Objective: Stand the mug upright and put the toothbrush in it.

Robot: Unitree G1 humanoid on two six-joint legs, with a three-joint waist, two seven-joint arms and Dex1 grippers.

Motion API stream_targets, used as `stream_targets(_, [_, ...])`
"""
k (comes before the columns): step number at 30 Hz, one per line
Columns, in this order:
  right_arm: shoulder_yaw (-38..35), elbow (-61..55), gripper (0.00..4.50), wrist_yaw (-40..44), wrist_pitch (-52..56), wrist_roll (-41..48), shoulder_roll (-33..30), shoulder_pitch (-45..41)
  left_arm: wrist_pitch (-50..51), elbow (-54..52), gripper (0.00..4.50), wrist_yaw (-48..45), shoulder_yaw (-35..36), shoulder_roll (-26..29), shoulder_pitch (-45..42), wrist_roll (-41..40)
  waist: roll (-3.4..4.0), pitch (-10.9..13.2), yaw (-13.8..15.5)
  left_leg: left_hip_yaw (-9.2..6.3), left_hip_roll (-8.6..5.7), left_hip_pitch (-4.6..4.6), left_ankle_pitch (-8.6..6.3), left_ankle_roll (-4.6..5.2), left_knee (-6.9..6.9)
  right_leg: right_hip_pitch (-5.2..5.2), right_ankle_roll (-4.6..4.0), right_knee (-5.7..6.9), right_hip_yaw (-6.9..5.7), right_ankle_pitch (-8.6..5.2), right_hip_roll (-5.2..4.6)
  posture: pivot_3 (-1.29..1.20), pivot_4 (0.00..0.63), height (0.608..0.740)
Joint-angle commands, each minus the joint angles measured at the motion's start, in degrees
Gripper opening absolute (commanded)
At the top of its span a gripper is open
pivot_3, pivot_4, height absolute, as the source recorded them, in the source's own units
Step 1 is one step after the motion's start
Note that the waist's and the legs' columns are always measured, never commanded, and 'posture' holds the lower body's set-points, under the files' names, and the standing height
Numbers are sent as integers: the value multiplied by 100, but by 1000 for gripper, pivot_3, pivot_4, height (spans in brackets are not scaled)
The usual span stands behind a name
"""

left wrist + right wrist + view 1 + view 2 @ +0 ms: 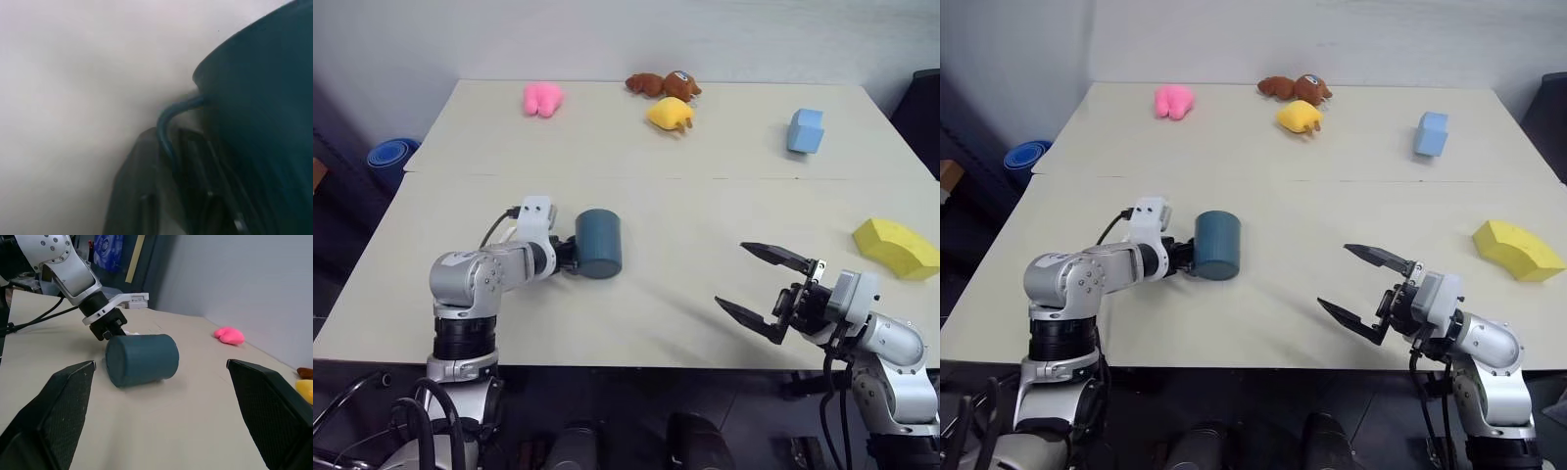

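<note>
Jaws of the left gripper [566,257] pinch the handle [168,128] of the mug [598,244] — lying sideways on the table [705,206]; right gripper [767,291] spread wide, well apart — left arm nearer.

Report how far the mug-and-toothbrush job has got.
Done: nothing yet; the mug lies on its side on the table. In hand: the left end effector is shut on its handle. Left: stand the mug upright, then put the toothbrush in. The right end effector hangs open and empty.
</note>
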Motion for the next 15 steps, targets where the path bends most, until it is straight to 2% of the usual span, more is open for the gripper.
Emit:
stream_targets(1, [-89, -261, 4500, -72, 0, 70, -90, 101, -415, 249, 46, -403, -167, -41, 105, 61, 0, 0, -11, 1, 0, 0, 0, 0, 0, 0, 0, 0, 0, 0, 0, 0, 150, 740])
stream_targets(5, [-207, -243, 4500, -146, -43, 52, -122, 226, -2029, 386, 8, -991, -135, -132, -9, 221, -2, 1, -14, 1, 1, -6, 0, 0, 0, -2, 0, -6, -5, 0, 0, 0, 150, 740])
stream_targets(10, [-423, -213, 4500, -220, -179, 16, -141, 472, -5070, 1126, 8, -1727, -892, -408, -309, 1157, -10, 6, -9, 8, 4, -30, 0, 0, -1, -18, 0, -24, -9, 0, 6, 0, 150, 740])
stream_targets(15, [-467, -269, 4500, -397, -193, -81, -139, 487, -7860, 2431, 8, -2046, -1479, -731, -441, 2092, -11, 7, -21, 12, 4, -50, 0, 4, -3, -20, 0, -59, -22, 0, 9, 0, 150, 740])
